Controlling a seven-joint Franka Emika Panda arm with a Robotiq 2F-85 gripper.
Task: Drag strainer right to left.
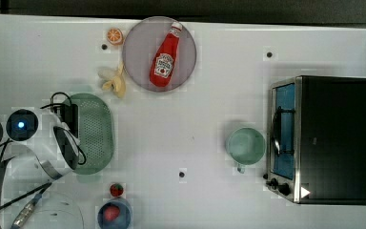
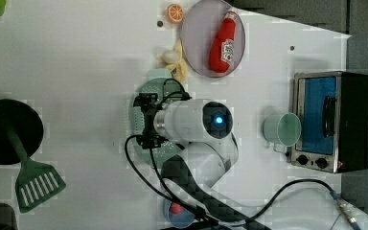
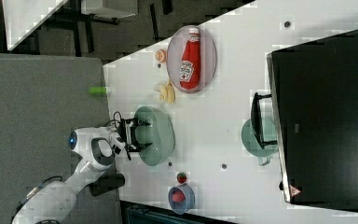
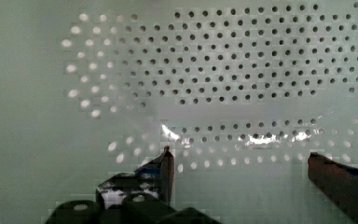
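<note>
The strainer (image 1: pixel 95 133) sits on the white table (image 1: pixel 195 119) toward the top view's left, partly covered on its left side by the arm's white wrist housing (image 1: pixel 52 143). The gripper (image 4: pixel 240 161) reaches down into the perforated bowl, fingers spread wide with nothing between them; in the wrist view two dark fingertips (image 4: pixel 168 161) stand well apart over the rows of holes. Near the strainer, toward the top view's upper edge, lies a peeled banana (image 1: pixel 113 80), and beyond it an orange slice (image 1: pixel 115 36) beside a grey-lilac plate (image 1: pixel 138 57) bearing a ketchup bottle (image 1: pixel 166 56) on its side. On the other side of the strainer a small red fruit (image 1: pixel 116 189) sits beside a blue bowl (image 1: pixel 114 214) holding a red item. Well apart, toward the top view's right, a mint-green cup (image 1: pixel 245 145) stands just beside a toaster oven (image 1: pixel 324 138) with a blue glass door. The left view adds a dark green spatula (image 2: pixel 36 184) and a black round object (image 2: pixel 9 132) at the left view's left. The right view shows a grey floor (image 3: pixel 37 116) beyond the table edge and a second white table (image 3: pixel 28 18) behind.
</note>
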